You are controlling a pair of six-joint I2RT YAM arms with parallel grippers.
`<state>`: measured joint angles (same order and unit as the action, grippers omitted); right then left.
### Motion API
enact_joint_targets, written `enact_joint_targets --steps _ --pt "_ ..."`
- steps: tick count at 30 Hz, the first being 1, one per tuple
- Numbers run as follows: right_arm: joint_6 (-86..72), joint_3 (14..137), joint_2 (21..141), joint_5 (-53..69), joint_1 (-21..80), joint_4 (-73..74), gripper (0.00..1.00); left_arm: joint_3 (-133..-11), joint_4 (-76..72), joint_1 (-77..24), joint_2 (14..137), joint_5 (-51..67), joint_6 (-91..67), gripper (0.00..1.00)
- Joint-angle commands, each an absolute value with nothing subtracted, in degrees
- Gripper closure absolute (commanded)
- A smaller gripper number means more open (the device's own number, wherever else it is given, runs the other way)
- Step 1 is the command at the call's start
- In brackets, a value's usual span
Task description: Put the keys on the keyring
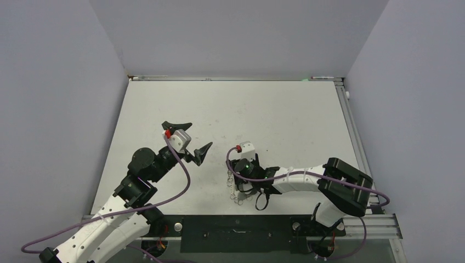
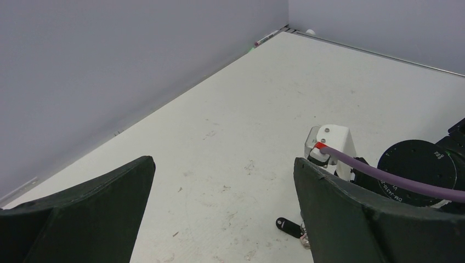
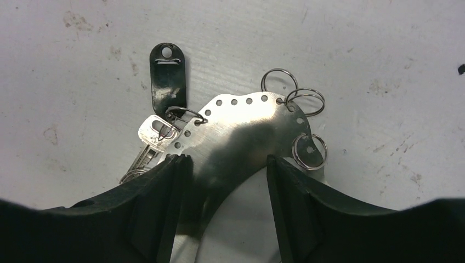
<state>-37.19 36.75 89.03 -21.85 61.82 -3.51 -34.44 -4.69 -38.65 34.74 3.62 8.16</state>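
In the right wrist view the keyring (image 3: 241, 118) is a flat silver crescent plate with holes along its rim and three small loops (image 3: 304, 101) at its right end. It lies on the white table. A silver key (image 3: 147, 143) and a black tab (image 3: 168, 76) hang from a small loop at its left end. My right gripper (image 3: 225, 161) is low over the table, its fingers part open across the plate. In the top view it sits at the keyring (image 1: 234, 193). My left gripper (image 1: 200, 134) hangs open in the air to the left, holding nothing. The left wrist view shows the black tab (image 2: 288, 226) past my right finger.
Grey walls (image 1: 66, 82) close in the white table (image 1: 274, 109) at the left, back and right. The right arm's white camera block (image 2: 329, 143) and purple cable (image 2: 406, 181) lie just right of my left gripper (image 2: 222, 181). A metal rail (image 1: 356, 142) runs along the table's right edge.
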Motion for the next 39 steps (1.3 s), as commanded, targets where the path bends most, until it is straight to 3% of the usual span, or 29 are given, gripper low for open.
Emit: enact_joint_targets --steps 1,8,11,13,19,22,26,30,35,39 --pt "-29.43 40.50 87.49 -19.62 61.17 -3.91 0.42 -36.15 -5.81 -38.84 34.96 1.69 7.95 0.04" --pt "-27.42 40.65 71.91 -24.18 61.35 -2.24 0.35 -35.81 -6.68 -38.75 36.12 -0.69 4.20 0.04" --pt "-27.81 36.77 64.61 -25.39 61.48 -5.30 0.23 -36.43 -6.30 -38.67 37.35 -3.39 1.12 0.04" --pt "-28.35 34.87 60.21 -26.27 61.55 -5.94 0.21 -37.65 -4.41 -38.59 38.83 -7.58 -3.23 0.04" --pt "-29.31 31.08 49.03 -29.04 61.70 -3.53 0.19 -47.96 22.04 -38.67 49.27 -17.24 -12.90 0.04" --pt "-29.53 29.78 44.06 -30.37 61.70 -2.07 0.19 -49.63 27.82 -38.73 50.46 -17.59 -17.90 0.04" --pt "-29.40 28.21 39.17 -31.69 61.69 -1.22 0.19 -46.04 23.96 -38.83 45.11 -18.36 -26.00 0.04" --pt "-28.92 26.61 36.76 -32.27 61.69 -2.17 0.19 -42.46 20.19 -38.04 37.92 -13.64 -17.88 0.04" --pt "-30.95 25.07 35.63 -32.12 61.65 -3.49 0.19 -40.30 21.81 -36.30 31.02 -29.82 -17.75 0.04" --pt "-32.38 24.63 35.02 -31.99 61.64 -2.71 0.19 -39.64 21.50 -36.12 28.72 -27.82 -14.59 0.04"
